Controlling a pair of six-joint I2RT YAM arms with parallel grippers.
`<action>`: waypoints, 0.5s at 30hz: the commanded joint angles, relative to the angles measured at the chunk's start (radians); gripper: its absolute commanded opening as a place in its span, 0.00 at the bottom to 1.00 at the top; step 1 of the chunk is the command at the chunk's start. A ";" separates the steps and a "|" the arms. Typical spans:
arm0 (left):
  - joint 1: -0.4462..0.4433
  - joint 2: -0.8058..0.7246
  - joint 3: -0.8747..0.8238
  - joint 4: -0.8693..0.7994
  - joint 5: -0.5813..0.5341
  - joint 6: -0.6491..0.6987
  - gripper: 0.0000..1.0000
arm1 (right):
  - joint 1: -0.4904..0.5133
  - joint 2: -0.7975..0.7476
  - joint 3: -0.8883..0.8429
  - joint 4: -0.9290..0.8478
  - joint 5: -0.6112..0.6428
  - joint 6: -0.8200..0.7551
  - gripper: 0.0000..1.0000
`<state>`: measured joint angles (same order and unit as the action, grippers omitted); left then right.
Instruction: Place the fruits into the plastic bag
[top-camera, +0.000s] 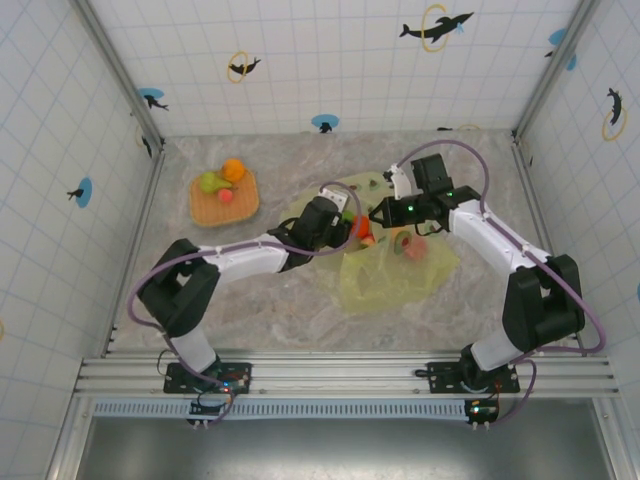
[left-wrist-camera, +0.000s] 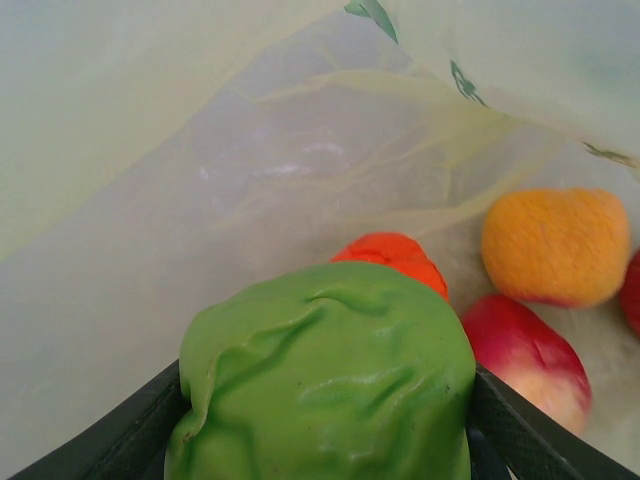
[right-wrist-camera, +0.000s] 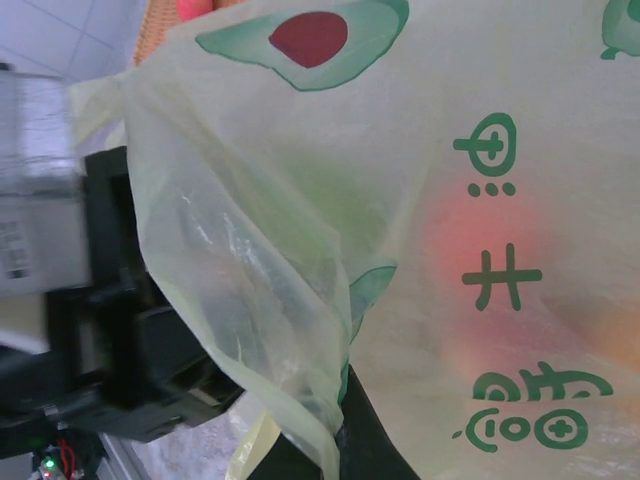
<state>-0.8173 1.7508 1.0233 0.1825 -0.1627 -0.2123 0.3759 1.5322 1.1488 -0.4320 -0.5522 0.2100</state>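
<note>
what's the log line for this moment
left tool: holding green fruit inside plastic bag | right tool: shut on bag edge | in bag: orange fruit, red fruit | woven tray: three fruits remain

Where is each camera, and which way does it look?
Top external: high above the near edge, looking down at the table; left arm and right arm show.
Left wrist: inside the plastic bag, facing an orange fruit; left gripper holds a green fruit.
Right wrist: beside the bag, facing its printed outside; right gripper pinches it.
Shared: both wrist views see the plastic bag.
</note>
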 joint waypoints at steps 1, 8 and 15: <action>0.003 0.050 0.044 0.165 -0.022 -0.017 0.53 | -0.013 -0.022 -0.010 0.056 -0.067 0.038 0.00; 0.004 0.118 0.063 0.298 0.049 -0.101 0.58 | -0.035 -0.001 -0.011 0.100 -0.111 0.078 0.00; 0.003 0.208 0.107 0.368 0.095 -0.131 0.63 | -0.044 0.008 -0.011 0.124 -0.132 0.095 0.00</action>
<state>-0.8173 1.9209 1.0946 0.4789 -0.1017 -0.3099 0.3389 1.5322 1.1484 -0.3473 -0.6521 0.2909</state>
